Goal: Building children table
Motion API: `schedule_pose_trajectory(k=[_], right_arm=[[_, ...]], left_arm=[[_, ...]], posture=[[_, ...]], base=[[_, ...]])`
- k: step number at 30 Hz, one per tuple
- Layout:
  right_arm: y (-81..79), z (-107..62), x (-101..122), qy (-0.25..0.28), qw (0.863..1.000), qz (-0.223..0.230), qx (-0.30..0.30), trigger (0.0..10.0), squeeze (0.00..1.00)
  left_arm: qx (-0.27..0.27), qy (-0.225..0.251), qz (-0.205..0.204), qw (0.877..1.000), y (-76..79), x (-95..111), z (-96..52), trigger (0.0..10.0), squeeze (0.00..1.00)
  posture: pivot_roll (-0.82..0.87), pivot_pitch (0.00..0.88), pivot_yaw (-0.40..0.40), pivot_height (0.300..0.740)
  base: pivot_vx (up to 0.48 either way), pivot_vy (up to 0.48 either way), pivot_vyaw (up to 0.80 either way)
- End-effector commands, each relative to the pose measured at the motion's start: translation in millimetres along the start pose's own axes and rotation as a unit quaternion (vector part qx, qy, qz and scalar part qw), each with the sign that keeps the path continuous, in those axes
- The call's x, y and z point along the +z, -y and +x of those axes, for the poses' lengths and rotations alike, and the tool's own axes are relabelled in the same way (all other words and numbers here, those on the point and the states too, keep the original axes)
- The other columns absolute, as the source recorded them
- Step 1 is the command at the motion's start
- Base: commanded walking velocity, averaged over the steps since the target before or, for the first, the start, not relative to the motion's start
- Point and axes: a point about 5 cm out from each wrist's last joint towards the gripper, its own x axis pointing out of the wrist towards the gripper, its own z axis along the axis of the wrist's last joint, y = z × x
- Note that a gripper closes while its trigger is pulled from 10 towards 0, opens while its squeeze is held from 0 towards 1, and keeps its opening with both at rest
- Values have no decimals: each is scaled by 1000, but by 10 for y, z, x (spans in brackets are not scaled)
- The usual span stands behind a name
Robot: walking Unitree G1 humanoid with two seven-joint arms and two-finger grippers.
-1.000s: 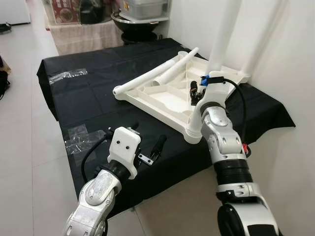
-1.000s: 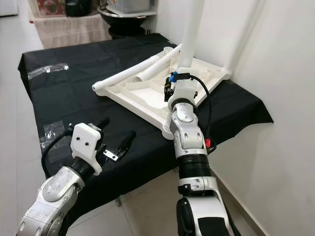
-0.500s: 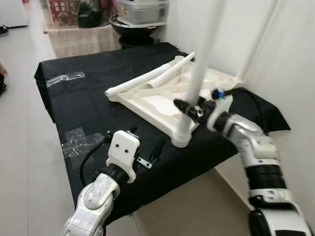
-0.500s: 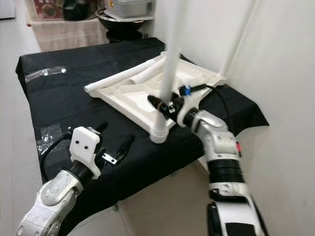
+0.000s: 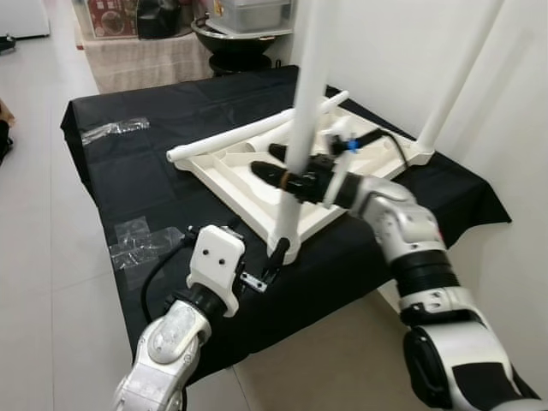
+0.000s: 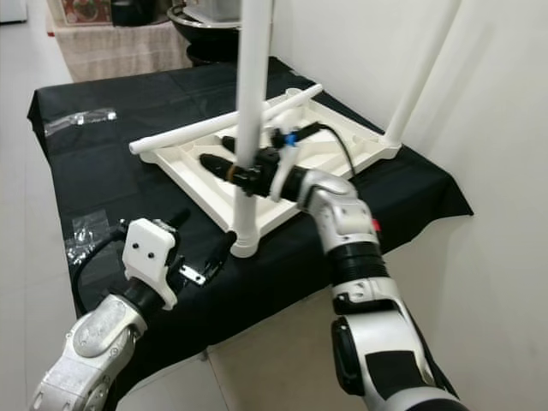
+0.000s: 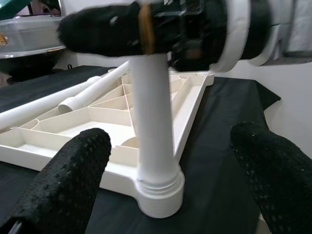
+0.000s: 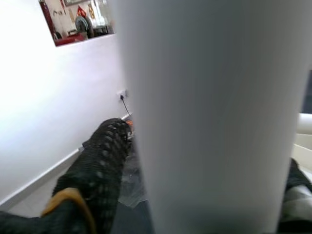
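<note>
The white children's table top [image 5: 224, 167] lies upside down on a black cloth [image 5: 128, 180]. One white leg [image 5: 304, 86] stands upright in its near corner socket [image 7: 158, 195], and a second leg [image 5: 458, 73] stands at the far right corner. Two loose legs [image 5: 248, 135] lie across the top. My right gripper [image 5: 287, 167] reaches in from the right and is shut on the near upright leg [image 8: 209, 97], a finger [image 8: 100, 165] on each side. My left gripper [image 6: 199, 233] hovers low over the cloth just in front of that corner, open and holding nothing.
Crumpled clear plastic [image 5: 137, 244] lies on the cloth at the front left, and another piece [image 5: 116, 128] farther back. A white wall [image 5: 514, 103] runs close along the right. Shelves with a dark pot [image 5: 231, 38] stand behind the table. Tiled floor [image 5: 34, 214] lies to the left.
My right arm has swung round so it now reaches leftward, still on the upright leg. The table top's near corner has slid left, closer to my left gripper, which has stayed put.
</note>
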Motion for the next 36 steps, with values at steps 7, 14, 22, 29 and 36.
schedule_pose_trajectory(k=[7, 14, 22, 29, 36], right_arm=[[86, 47, -85, -8, 994, -12, -104, 0, 0], [318, -142, -2, 24, 952, -21, -304, 0, 0], [223, -588, -10, 15, 789, -55, -611, 0, 0], [-51, -270, -164, 35, 847, -2, -531, 10000, 0], [-47, -230, -117, 49, 885, -20, -463, 10000, 0]], left_arm=[[5, 0, 2, 1000, 3, 19, -23, 10000, 0], [4, -1, 0, 1000, 9, 3, -5, 10000, 0], [1, 2, 1, 1000, 5, 14, 17, 10000, 0], [2, -3, 0, 1000, 3, -8, 1, 10000, 0], [5, -3, 1, 1000, -8, -7, -8, 10000, 0]], posture=[[37, 22, -96, 740], [19, 23, -76, 740], [17, 24, -75, 740], [11, 30, -70, 740], [14, 30, -76, 740]], base=[[0, 0, 0], [0, 0, 0], [0, 0, 0], [0, 0, 0], [0, 0, 0]])
